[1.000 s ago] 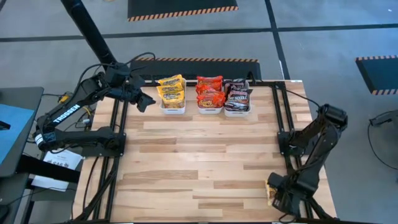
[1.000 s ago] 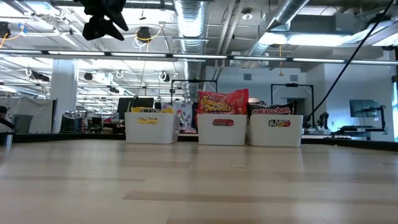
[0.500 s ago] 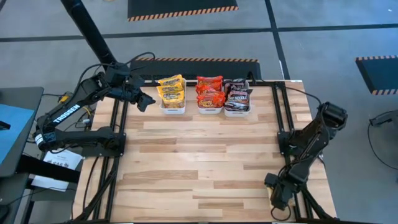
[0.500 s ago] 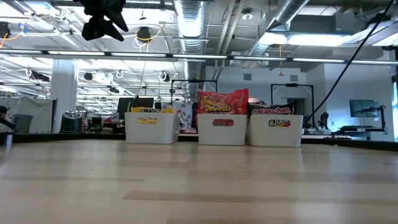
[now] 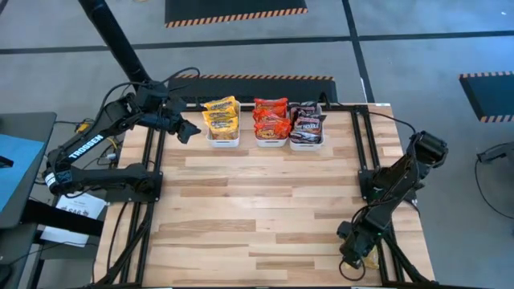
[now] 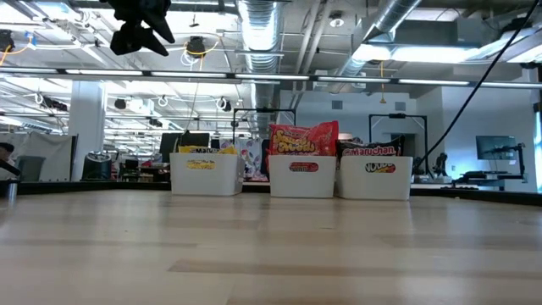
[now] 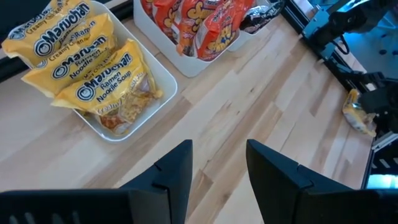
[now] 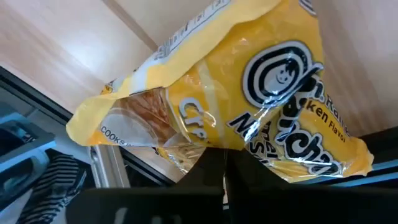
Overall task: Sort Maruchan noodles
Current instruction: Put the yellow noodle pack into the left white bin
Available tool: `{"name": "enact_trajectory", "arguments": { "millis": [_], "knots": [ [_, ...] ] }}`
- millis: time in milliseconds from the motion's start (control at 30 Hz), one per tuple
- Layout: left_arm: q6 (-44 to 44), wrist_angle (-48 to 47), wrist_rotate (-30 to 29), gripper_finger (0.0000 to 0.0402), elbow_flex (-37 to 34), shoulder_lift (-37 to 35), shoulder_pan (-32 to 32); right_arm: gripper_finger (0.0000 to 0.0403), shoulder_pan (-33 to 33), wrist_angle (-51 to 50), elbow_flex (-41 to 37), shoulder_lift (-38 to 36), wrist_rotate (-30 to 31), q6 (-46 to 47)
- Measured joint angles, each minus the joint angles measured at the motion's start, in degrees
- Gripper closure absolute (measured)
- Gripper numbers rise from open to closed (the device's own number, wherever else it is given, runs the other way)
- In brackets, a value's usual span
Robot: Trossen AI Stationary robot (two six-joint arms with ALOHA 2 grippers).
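Three white bins stand side by side at the table's far edge. They hold yellow Maruchan noodles (image 5: 222,122), red ones (image 5: 271,120) and dark ones (image 5: 307,124). One more yellow packet (image 8: 249,93) is at the table's near right corner, by the frame rail, also visible as the yellow packet (image 7: 359,118) in the left wrist view. My right gripper (image 8: 225,167) is down at that corner (image 5: 351,258), shut on this packet. My left gripper (image 7: 217,168) hangs open in the air (image 5: 189,130) just left of the yellow bin, holding nothing. My right gripper pinches the yellow packet's edge (image 8: 219,147) between its two fingers, about midway along one long side. The fingers come down at it from above. The packet spreads out beyond the fingertips, over the table's wood and the rail. Whether it is lifted clear, I cannot tell.
Black frame rails (image 5: 363,152) run along the table's left and right sides, with cables beside them. The wooden top (image 5: 257,201) between the bins and the near edge is bare boards.
My right arm has swung its wrist toward the table's left, at the near right corner. The yellow packet showed beside it a second ago and is now mostly covered by the gripper in the high view.
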Motion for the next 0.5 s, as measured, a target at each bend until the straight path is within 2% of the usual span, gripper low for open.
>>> {"name": "enact_trajectory", "arguments": {
  "millis": [133,300,500],
  "knots": [
    [-1.6,-0.1,0.0,0.0265,0.0,0.0,0.0,0.0396,-0.2,-0.5,1.2,0.2,1.0,-1.9],
    [-6.1,-1.0,-0.5,0.0265,0.0,0.0,0.0,0.0399,-0.2,-3.7,5.0,0.0,8.5,-2.5],
    [-5.9,-2.4,0.9,0.0262,0.0,0.0,0.0,0.04,-1.4,-5.5,8.6,0.2,16.1,-3.5]
  ]
}}
